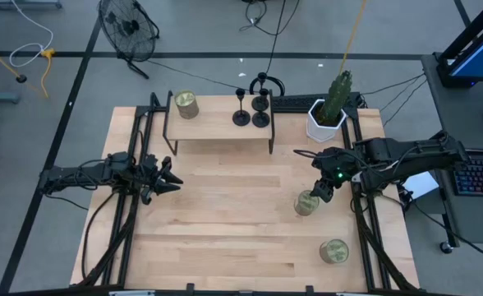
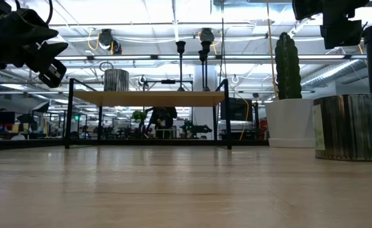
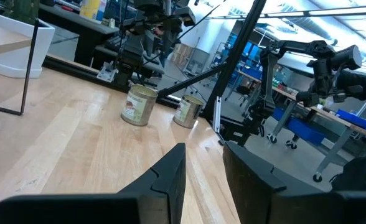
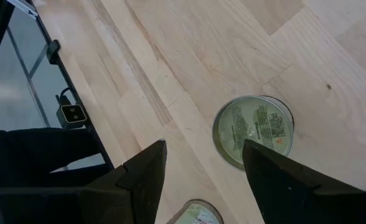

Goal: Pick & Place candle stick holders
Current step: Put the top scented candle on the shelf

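Black candle stick holders (image 1: pixel 250 105) are standing on the raised shelf (image 1: pixel 217 123). The right gripper (image 1: pixel 323 191) is hovering half open above a tin (image 1: pixel 307 202); the left gripper (image 1: pixel 166 176) is waiting, fingers narrowly parted, empty.

Small raised shelf (image 1: pixel 217 123) stands at the table's (image 1: pixel 225 214) far edge, centre. On the shelf: one tin (image 1: pixel 186 104) at its left end, candle stick holders (image 1: pixel 252 105) toward its right. Potted cactus (image 1: pixel 330 111) right of the shelf. Two tins (image 1: pixel 307 202) (image 1: pixel 333 251) near the table's right edge.
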Motion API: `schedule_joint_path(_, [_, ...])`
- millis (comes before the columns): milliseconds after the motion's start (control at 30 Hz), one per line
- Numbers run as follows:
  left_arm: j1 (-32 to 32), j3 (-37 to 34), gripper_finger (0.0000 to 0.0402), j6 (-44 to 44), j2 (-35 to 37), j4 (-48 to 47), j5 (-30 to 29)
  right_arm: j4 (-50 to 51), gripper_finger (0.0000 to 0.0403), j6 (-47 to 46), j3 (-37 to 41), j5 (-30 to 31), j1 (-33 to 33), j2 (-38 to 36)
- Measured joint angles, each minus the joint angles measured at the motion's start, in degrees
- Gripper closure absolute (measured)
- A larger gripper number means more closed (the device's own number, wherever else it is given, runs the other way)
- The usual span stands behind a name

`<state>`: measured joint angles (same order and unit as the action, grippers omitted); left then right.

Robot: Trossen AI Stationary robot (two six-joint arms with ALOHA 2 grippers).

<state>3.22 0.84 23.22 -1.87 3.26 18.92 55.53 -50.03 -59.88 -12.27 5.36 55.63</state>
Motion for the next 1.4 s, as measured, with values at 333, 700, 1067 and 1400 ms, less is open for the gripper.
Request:
schedule_joint_path(333, [0.02,0.00,0.0289,-0.02,0.00,-0.02,0.00,0.93,0.0195,-3.63,0.00,0.22,-0.02,0.00])
schedule_joint_path(700, [0.02,0.02,0.0289,-0.06,0.01,-0.02,0.00,10.74,0.0195,-14.40,1.88,0.17,-0.02,0.02])
schedule_joint_path(1067, [0.02,0.02,0.0289,0.83,0.00,-0.02,0.00,3.04,0.0195,-19.75,11.03,0.07,-0.02,0.16])
schedule_joint_path(1400, [0.01,0.02,0.0289,0.65,0.01,-0.02,0.00,-1.99,0.0195,-21.13,14.35,0.13,-0.02,0.11])
